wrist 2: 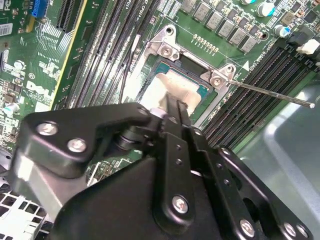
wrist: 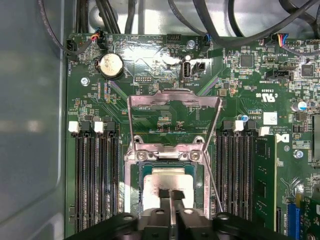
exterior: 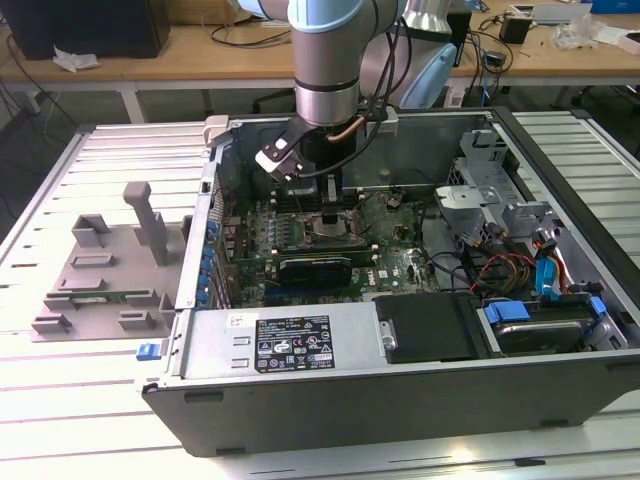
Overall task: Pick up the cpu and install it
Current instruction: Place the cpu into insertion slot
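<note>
1 cpu [wrist: 167,181], its silver-grey top catching the light, lay flat inside the open socket, directly under the fingertips of the gripper [wrist: 171,194]. In the second wrist view the cpu [wrist 2: 175,87] sat just past the gripper [wrist 2: 172,107], whose 2 dark fingers [wrist: 164,195] were drawn narrow, almost together, with only a thin gap between them. They held nothing that could be seen; whether their tips pressed on the metal top could not be told.

Around the chip, the socket frame [wrist: 172,154] framed it with 2 screws on the side away from the gripper. Beyond that, the load plate [wrist: 175,97] stood swung back and open. A thin lever [wrist 2: 275,95] stuck out to 1 side of the fingers. Memory slots [wrist: 95,175] ran in banks on both sides of the gripper, and a coin battery [wrist: 111,65] sat farther out on the green motherboard [wrist: 240,90].

In the exterior view the gripper [exterior: 330,200] reached down into the open computer case [exterior: 400,400]. Grey fixture blocks [exterior: 110,270] stood well apart from it, outside the case on the exterior view's left, on the slatted table [exterior: 60,420].
</note>
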`<state>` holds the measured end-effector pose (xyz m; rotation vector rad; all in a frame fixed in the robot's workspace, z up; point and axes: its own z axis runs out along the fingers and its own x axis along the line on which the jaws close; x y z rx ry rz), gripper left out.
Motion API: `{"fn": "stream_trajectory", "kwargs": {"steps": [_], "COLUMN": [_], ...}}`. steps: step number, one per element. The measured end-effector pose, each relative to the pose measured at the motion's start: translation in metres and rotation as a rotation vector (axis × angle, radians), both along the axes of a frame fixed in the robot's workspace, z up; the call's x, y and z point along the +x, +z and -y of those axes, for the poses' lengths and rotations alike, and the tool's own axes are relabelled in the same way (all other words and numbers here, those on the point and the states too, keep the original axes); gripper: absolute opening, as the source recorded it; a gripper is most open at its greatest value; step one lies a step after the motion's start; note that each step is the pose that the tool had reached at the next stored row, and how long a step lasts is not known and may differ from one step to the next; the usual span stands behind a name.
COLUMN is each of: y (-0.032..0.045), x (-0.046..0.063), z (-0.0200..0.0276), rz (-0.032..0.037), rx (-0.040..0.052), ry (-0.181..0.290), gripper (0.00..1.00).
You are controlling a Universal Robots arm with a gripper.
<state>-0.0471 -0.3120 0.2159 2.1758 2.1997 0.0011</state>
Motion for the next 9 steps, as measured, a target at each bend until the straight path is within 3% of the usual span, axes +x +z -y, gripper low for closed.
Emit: {"fn": "stream_trajectory", "kwargs": {"steps": [5, 9], "y": [0.0001, -0.0047], "x": [-0.0001, 0.0000], "z": [0.0001, 0.0004], "rz": [-0.0001, 0.0007], "rx": [0.0007, 0.0103], "ry": [0.000, 0.000], "gripper": [0.11, 0.11]}}
